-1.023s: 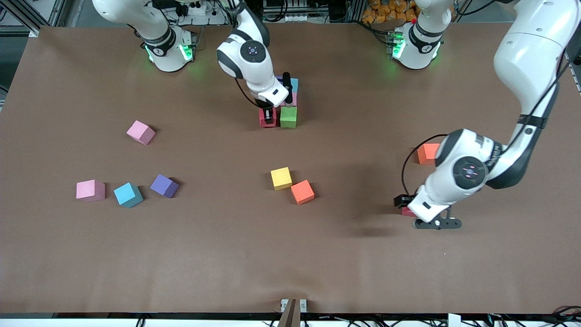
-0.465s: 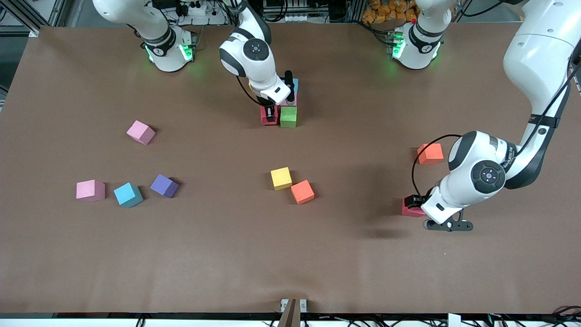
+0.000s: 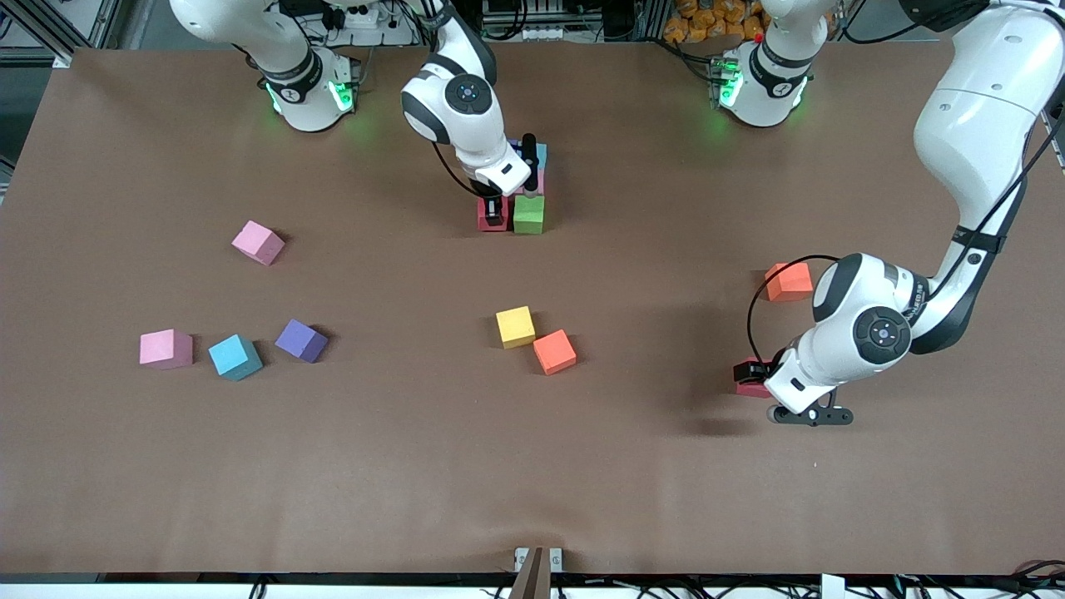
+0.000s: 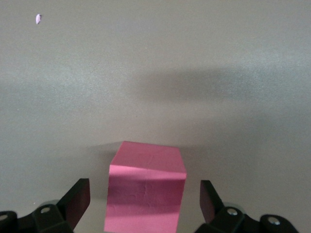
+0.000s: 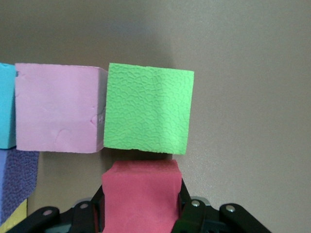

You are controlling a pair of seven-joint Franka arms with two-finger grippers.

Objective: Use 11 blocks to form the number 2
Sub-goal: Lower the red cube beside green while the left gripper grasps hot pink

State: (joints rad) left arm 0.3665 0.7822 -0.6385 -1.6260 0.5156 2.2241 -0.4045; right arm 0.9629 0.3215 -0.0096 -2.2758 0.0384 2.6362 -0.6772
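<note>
A partial number 2 stands near the right arm's base: a green block (image 5: 148, 109), a pink block (image 5: 58, 109), a light blue block (image 5: 6, 104), a purple block (image 5: 17, 179) and a yellow corner (image 5: 12, 221). My right gripper (image 3: 495, 212) (image 5: 140, 204) is shut on a red block (image 3: 484, 220) (image 5: 140, 194), low beside the green block (image 3: 528, 214), toward the right arm's end. My left gripper (image 3: 753, 376) (image 4: 144, 201) is open. Its fingers (image 4: 77, 199) straddle another red block (image 3: 749, 388) (image 4: 145, 194) on the table without touching it.
Loose blocks lie on the brown table (image 3: 416, 466): an orange one (image 3: 788, 281) near the left gripper, a yellow one (image 3: 515, 326) and an orange one (image 3: 554, 351) mid-table. Toward the right arm's end are two pink ones (image 3: 258, 242) (image 3: 165, 348), a light blue one (image 3: 235, 357) and a purple one (image 3: 300, 340).
The left arm's hand has shifted about over the red block on the table and now sits low around it. The right gripper has barely moved with its red block.
</note>
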